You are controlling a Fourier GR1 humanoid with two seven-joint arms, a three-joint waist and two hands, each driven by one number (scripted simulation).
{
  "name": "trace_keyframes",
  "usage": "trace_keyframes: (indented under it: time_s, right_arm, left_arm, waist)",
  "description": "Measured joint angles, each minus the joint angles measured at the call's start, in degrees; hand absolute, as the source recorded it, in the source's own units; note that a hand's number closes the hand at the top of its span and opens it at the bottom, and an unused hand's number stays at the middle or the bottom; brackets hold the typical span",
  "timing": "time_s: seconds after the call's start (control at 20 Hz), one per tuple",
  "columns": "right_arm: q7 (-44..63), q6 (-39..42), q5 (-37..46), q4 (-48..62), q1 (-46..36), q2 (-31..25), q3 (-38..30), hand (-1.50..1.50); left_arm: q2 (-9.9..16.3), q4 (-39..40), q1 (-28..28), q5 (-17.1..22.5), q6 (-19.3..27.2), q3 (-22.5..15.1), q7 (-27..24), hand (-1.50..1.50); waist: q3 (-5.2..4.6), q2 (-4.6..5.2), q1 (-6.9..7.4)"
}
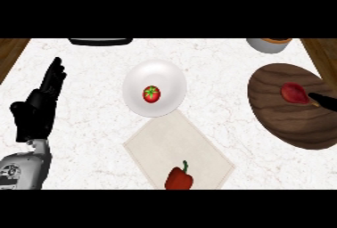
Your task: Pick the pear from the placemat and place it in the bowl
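Dark wood bowl [289, 120] at the right of the counter: contains one reddish pear [294, 92], lying toward its upper side. Right hand [324, 101] — only black fingertips show at the view's right edge, touching or just beside the pear; whether they have hold of it cannot be told. Beige placemat [174, 149], centre foreground: carries a red bell pepper [178, 178] at its near edge, no pear. White plate [154, 87] above it: one tomato [151, 94]. Left hand [39, 107] at the left edge, fingers straight and up, resting, holding nothing. Judged status — pear already in the bowl; letting go and drawing the hand away appear to be what is left.
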Motion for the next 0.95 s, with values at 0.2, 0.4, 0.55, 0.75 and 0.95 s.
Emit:
trace_keyframes:
  time_s: [0.2,0.4,0.55,0.75,0.95]
  right_arm:
    - [-2.4,6.1,-4.7,-5.8,6.8,0.6,-1.9,-1.50]
    - [-1.8,12.5,-8.6,-15.1,15.0,1.0,-2.4,-1.50]
    - [-2.5,16.2,-10.9,-22.1,22.3,2.6,-2.5,-1.50]
    - [-3.0,18.9,-13.1,-31.4,30.6,5.3,-2.5,-1.50]
    - [-1.8,20.4,-14.5,-39.0,36.5,6.8,-3.1,-1.50]
  left_arm:
    - [-1.3,-1.5,1.9,-1.3,0.9,-0.9,-0.2,0.00]
    - [-0.8,-2.1,1.9,-1.0,0.5,0.0,0.8,0.00]
    - [-0.8,-1.1,1.7,-1.1,0.3,0.4,0.0,0.00]
    - [-1.4,-1.2,1.5,-1.4,0.1,0.2,0.1,0.00]
    - [-2.0,-2.1,1.9,-2.2,0.0,0.1,0.6,0.00]
  waist:
    - [-0.06,-0.25,-0.71]
    - [-0.12,-0.40,-1.20]
    - [-0.14,-0.39,-1.37]
    - [-0.11,-0.29,-1.13]
    - [-0.07,-0.21,-0.83]
